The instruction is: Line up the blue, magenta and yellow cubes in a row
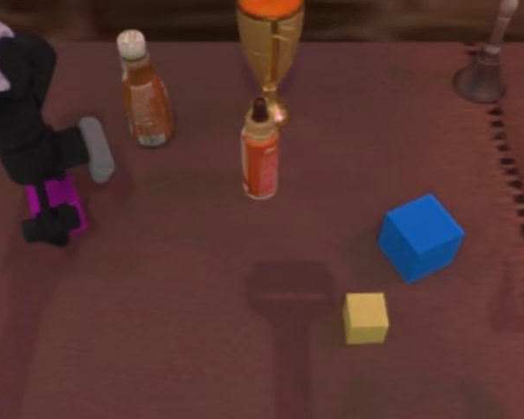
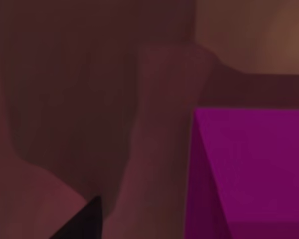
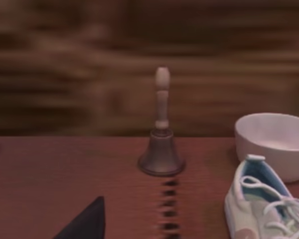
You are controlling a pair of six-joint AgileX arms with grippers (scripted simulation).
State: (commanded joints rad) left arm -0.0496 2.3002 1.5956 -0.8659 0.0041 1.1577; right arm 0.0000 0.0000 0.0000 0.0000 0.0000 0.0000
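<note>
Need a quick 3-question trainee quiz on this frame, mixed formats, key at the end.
1. True or false: the blue cube and the yellow cube already touch each other.
2. Which gripper is at the magenta cube? A) left gripper B) right gripper C) neither
3. Fill in: the two bottles, one at the back left and one near the middle, stand on the table in front of a gold ____.

Key: 1 false, a strip of table shows between them. 2 A, at the table's left side; the right gripper is out of the top view. 3 trophy cup.
</note>
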